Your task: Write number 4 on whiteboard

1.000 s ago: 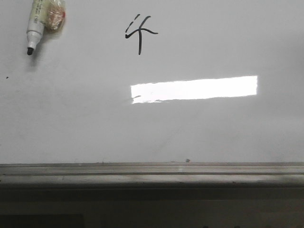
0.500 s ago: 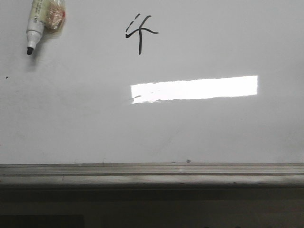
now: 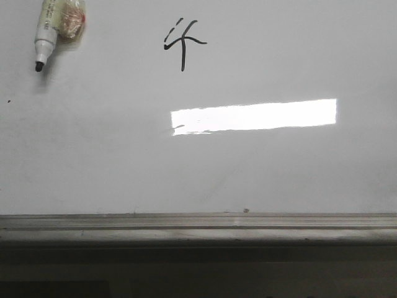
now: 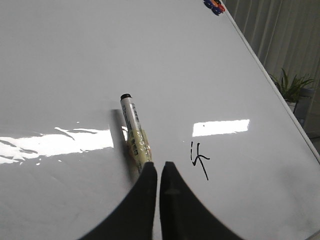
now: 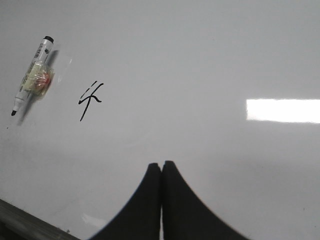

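The whiteboard [image 3: 279,167] fills the front view. The number 4 [image 3: 183,43] is drawn in thin black strokes near its top middle. It also shows in the left wrist view [image 4: 200,160] and the right wrist view [image 5: 90,99]. A white marker [image 3: 46,31] with a black tip and a taped middle lies against the board left of the figure. My left gripper [image 4: 160,165] is shut and empty, and the marker [image 4: 134,132] lies just beyond its left fingertip. My right gripper [image 5: 161,164] is shut and empty, away from the marker [image 5: 31,80]. Neither gripper shows in the front view.
A grey metal tray edge [image 3: 198,226] runs along the board's lower side. A bright rectangular light reflection [image 3: 254,116] lies below the figure. Coloured magnets [image 4: 215,6] sit at a far corner of the board. A potted plant [image 4: 290,87] stands beyond the board's edge.
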You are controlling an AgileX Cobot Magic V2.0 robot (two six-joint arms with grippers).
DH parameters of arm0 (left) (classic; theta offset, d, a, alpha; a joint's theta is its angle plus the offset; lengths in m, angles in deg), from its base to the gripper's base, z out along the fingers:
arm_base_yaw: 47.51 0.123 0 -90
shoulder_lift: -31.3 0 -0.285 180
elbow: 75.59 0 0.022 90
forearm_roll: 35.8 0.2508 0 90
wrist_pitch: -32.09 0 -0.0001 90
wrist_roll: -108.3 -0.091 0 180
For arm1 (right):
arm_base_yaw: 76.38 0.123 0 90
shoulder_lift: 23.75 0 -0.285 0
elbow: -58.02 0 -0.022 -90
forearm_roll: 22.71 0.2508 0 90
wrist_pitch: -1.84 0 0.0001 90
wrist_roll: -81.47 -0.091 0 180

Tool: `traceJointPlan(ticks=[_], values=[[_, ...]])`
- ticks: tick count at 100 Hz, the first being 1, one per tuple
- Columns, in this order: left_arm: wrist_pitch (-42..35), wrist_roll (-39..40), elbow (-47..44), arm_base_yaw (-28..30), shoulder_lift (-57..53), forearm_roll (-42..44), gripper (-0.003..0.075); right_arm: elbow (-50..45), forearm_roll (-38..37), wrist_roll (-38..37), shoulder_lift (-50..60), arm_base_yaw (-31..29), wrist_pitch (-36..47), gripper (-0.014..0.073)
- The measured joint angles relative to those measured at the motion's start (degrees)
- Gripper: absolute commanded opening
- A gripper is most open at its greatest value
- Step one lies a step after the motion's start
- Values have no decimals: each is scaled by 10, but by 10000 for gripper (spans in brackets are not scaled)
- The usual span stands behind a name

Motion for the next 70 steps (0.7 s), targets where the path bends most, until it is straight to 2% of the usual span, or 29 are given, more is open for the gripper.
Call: traceJointPlan(ticks=[24, 42, 53, 70], values=[[0, 0, 0, 0, 0, 1, -20, 0, 0, 0, 0, 0, 0, -66], [-29, 0, -4, 0, 0, 19, -20, 0, 0, 0, 0, 0, 0, -66], [-35, 77, -7, 14, 1, 150, -20, 0, 0, 0, 0, 0, 0, -66], [-6, 340, -17, 110, 32, 445, -20, 0, 0, 0, 0, 0, 1, -66]])
